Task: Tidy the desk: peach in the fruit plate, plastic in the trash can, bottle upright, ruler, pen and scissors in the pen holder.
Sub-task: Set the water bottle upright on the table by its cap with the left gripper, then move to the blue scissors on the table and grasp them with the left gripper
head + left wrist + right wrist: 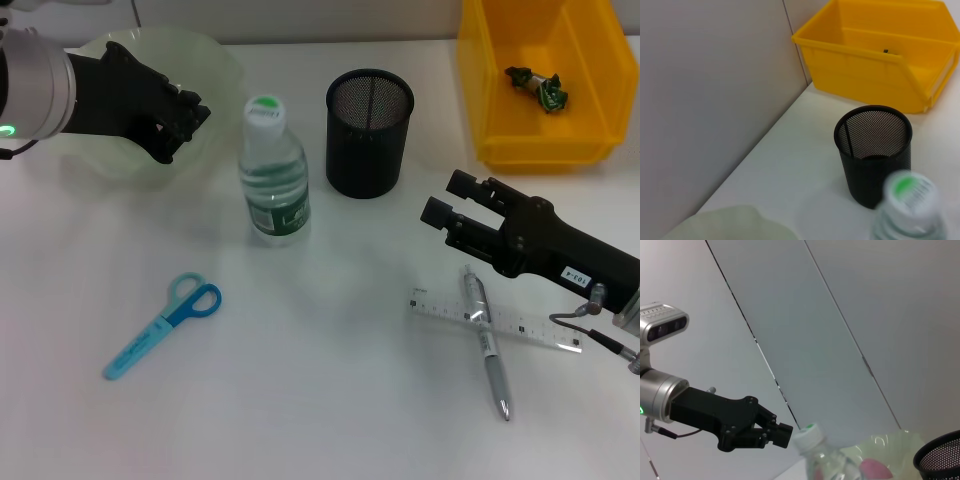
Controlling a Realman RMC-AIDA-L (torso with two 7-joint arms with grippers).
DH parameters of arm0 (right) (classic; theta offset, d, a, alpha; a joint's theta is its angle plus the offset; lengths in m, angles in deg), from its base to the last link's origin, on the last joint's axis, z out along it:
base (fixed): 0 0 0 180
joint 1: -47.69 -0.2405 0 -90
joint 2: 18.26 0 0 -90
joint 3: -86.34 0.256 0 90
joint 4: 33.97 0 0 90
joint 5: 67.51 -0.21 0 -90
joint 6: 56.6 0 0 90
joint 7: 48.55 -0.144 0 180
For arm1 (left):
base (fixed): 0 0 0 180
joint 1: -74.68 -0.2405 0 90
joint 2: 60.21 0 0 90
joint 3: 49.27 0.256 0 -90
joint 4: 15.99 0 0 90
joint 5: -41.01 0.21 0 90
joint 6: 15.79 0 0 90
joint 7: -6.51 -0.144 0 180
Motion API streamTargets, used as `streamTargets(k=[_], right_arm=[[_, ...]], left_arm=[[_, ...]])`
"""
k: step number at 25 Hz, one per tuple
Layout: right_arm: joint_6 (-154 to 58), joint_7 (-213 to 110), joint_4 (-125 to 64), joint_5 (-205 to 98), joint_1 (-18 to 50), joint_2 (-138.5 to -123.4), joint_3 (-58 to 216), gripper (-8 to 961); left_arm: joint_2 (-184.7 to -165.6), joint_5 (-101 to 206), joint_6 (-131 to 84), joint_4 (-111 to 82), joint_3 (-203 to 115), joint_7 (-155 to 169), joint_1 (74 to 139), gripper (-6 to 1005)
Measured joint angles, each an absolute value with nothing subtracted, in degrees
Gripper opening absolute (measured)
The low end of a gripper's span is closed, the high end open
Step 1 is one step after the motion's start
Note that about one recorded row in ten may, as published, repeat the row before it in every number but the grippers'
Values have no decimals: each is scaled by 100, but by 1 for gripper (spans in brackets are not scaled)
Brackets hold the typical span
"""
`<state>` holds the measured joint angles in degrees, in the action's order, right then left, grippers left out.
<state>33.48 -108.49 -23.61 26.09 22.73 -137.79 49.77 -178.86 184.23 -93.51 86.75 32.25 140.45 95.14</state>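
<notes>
Your left tool (pixel 185 120) hovers over the pale green fruit plate (pixel 215 60) at far left, fingers closed on nothing; the peach (pixel 875 469) seems already inside. The blue scissors (pixel 163 325) lie near left, untouched. The bottle (pixel 272 170) stands upright beside the mesh pen holder (pixel 368 133). The plastic (pixel 537 85) sits in the yellow trash can (pixel 478 100). Your right tool (pixel 450 198) is open above the pen (pixel 487 340), which crosses the ruler (pixel 530 328). Stationery comes next: lower onto the pen.

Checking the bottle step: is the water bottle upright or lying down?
Upright. The bottle stands on its base beside the pen holder, green-topped cap up.
</notes>
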Motion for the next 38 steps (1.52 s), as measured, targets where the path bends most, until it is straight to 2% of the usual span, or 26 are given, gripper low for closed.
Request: streamTargets(k=[9, 20, 25, 30, 35, 38], right_arm=[[3348, -10849, -2360, 2609, 2289, -13783, 4978, 740], [3377, -10849, -2370, 2618, 2344, -13788, 4978, 740], [3397, -10849, -2373, 2621, 2349, -13787, 4978, 740], [3414, -10803, -2375, 2654, 2367, -13766, 4978, 740], [3575, -10786, -2260, 2655, 2486, -13747, 5016, 740], [3662, -10783, -2195, 2654, 2532, -13739, 5028, 740]], left_arm=[[-17891, 18413, -9100, 8668, 3235, 14039, 9372, 97], [-17887, 16818, -7340, 8363, 3241, 13174, 8497, 156], [-17883, 15098, -7235, 7786, 3172, 11967, 8174, 329], [-17875, 13292, -7794, 6861, 3120, 10361, 8015, 579], [-17866, 12443, -8988, 5940, 2839, 9463, 8141, 604], [-17859, 12217, -10245, 4944, 2499, 8914, 8489, 620]])
